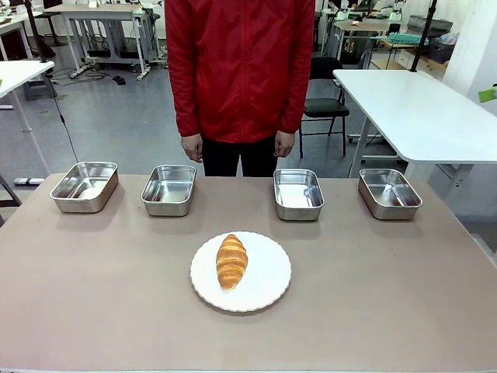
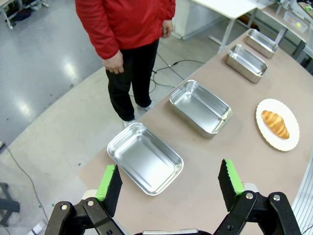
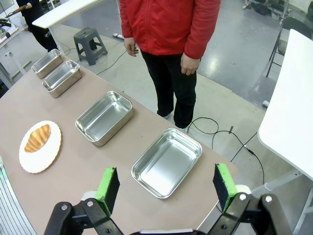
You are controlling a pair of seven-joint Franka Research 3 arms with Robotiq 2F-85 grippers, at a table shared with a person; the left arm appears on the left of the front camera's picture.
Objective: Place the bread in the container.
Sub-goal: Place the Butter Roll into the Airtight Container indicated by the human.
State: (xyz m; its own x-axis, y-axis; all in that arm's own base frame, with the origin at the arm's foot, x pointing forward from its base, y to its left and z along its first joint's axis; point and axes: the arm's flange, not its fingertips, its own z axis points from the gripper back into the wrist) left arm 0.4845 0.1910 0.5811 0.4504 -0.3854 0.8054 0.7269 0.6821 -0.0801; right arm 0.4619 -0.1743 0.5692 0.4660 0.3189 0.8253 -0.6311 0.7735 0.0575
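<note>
The bread point(image 1: 231, 261) is a golden-brown croissant lying on a round white plate point(image 1: 268, 294) in the middle of the table. Several alike steel containers stand in a row along the far edge, among them one at far left point(image 1: 85, 186) and one at far right point(image 1: 389, 193). My left gripper point(image 2: 169, 165) hangs open and empty high up, short of the left end container point(image 2: 144, 159); the bread point(image 2: 275, 124) lies well off to its right. My right gripper point(image 3: 166, 169) hangs open and empty high up, short of the right end container point(image 3: 167, 162), far from the bread point(image 3: 37, 138).
A person in a red jacket point(image 1: 239, 70) stands at the far side of the table, hands hanging at the sides. Bare tabletop point(image 1: 373, 303) lies around the plate and toward the near edge. A white table point(image 1: 419, 101) stands behind at the right.
</note>
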